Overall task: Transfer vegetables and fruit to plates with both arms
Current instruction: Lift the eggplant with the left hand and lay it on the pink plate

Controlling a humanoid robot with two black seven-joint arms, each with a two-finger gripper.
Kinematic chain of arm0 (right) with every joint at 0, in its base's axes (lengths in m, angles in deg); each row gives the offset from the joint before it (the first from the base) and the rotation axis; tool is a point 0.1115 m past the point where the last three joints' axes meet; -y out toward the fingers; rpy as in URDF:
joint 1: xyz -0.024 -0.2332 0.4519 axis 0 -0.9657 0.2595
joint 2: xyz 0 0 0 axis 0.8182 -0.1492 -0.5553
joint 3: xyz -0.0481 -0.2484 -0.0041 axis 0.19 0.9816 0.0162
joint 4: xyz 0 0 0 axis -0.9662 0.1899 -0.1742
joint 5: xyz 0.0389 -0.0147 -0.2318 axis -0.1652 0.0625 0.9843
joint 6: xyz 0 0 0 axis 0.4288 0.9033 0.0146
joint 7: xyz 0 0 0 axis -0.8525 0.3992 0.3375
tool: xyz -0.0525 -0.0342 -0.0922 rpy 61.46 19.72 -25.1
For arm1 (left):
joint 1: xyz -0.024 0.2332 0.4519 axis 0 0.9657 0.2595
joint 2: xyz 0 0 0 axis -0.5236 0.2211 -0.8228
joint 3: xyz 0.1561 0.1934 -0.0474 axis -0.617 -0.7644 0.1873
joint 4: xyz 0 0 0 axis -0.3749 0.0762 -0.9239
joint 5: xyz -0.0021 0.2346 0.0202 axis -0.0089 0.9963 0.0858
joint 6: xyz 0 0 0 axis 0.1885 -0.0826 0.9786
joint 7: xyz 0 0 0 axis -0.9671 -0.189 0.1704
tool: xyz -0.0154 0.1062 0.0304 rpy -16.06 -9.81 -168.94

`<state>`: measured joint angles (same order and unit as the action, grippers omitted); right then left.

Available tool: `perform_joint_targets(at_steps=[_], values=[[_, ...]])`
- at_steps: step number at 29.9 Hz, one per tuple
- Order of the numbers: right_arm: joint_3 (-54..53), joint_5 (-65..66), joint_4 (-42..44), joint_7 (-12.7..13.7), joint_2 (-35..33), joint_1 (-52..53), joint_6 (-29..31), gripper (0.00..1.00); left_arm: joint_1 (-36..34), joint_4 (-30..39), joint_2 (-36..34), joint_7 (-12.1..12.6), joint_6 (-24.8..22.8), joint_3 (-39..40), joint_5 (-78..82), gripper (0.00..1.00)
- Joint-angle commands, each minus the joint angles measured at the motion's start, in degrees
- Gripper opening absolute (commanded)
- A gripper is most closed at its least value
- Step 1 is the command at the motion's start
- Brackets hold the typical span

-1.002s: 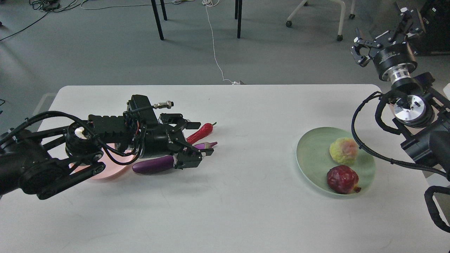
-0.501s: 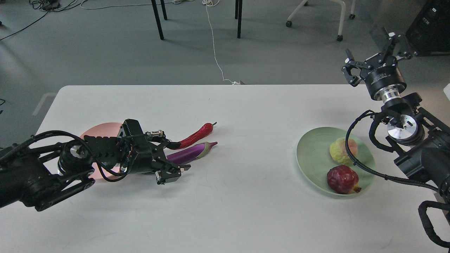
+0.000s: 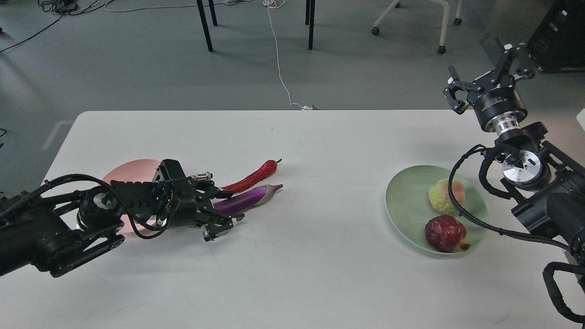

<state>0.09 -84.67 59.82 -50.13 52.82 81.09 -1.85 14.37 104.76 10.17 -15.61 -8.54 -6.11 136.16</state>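
Grey floor stretches behind a wide white table (image 3: pixel 292 274), with dark chair legs (image 3: pixel 205 25) and a white cable (image 3: pixel 279 59) trailing toward the table's far edge. Over on the left side, the left gripper (image 3: pixel 218 211) lies low on the tabletop, its two fingers parted around the middle of the long glossy purple eggplant (image 3: pixel 244 201) — one finger on the far side, one on the near side, though whether they press the skin I cannot tell. That eggplant lies on the bare table, stem cap pointing right. Just beyond it, nearly parallel, sits the slim curved red chili pepper (image 3: pixel 251 176), also on the table, close alongside the eggplant. Behind the left arm, the pale pink round plate (image 3: pixel 132 169) shows only its far rim and carries nothing visible.

Across to the right, the pale green round plate (image 3: pixel 406 196) holds both fruits: the bumpy yellow-green fruit with a pink blush (image 3: pixel 442 195) on the far side, the dark red pomegranate-like fruit (image 3: pixel 445 234) nearer, the two close together. High above the table's far right corner, the right gripper (image 3: pixel 486 73) hangs with fingers spread wide, holding nothing.
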Motion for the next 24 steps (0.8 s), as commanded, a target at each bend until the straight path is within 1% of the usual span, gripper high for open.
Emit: perform_joint_targets(at_steps=[1, 3, 4, 6, 9, 13, 17, 20, 22, 24], values=[[-0.01, -0.01, -0.05, -0.05, 0.13, -0.02, -0.01, 0.99, 0.02, 0.35, -0.85, -0.63, -0.08, -0.38, -0.01, 0.36], [-0.01, -0.01, -0.05, -0.05, 0.13, -0.02, -0.01, 0.99, 0.02, 0.88, -1.11, -3.06, -0.08, -0.04, -0.11, 0.23], [-0.01, -0.01, -0.05, -0.05, 0.05, -0.02, -0.01, 0.99, -0.07, 0.97, -1.11, -3.06, -0.16, 0.23, -0.37, 0.19], [-0.01, -0.01, -0.05, -0.05, 0.04, -0.02, -0.01, 0.99, -0.16, 1.06, -1.55, -3.06, -0.08, 0.75, -2.12, 0.16], [-0.01, -0.01, -0.05, -0.14, 0.04, -0.02, -0.01, 0.99, -0.33, 3.59, -3.48, -3.06, -0.16, 2.16, -6.34, 0.16], [-0.01, -0.01, -0.14, -0.14, 0.13, -0.02, -0.01, 0.99, -0.95, 10.18, -9.71, -3.06, -0.25, 4.44, -11.0, 0.16], [-0.01, 0.08, -0.22, -0.14, 0.13, 0.06, -0.01, 0.99, -0.95, 14.06, -16.91, -3.06, -0.34, 7.69, -13.99, 0.16], [-0.01, 0.08, -0.22, -0.14, 0.13, 0.07, -0.01, 0.99, -0.69, 13.98, -23.07, -3.06, -0.34, 7.44, -16.63, 0.16], [-0.01, 0.08, -0.14, -0.14, 0.13, 0.07, -0.01, 0.99, -0.16, 12.93, -25.01, -3.06, -0.43, 7.17, -18.21, 0.17], [-0.01, 0.08, -0.14, -0.14, 0.13, 0.07, -0.01, 0.99, 0.1, 9.51, -25.37, -3.06, -0.6, 6.56, -18.66, 0.17]])
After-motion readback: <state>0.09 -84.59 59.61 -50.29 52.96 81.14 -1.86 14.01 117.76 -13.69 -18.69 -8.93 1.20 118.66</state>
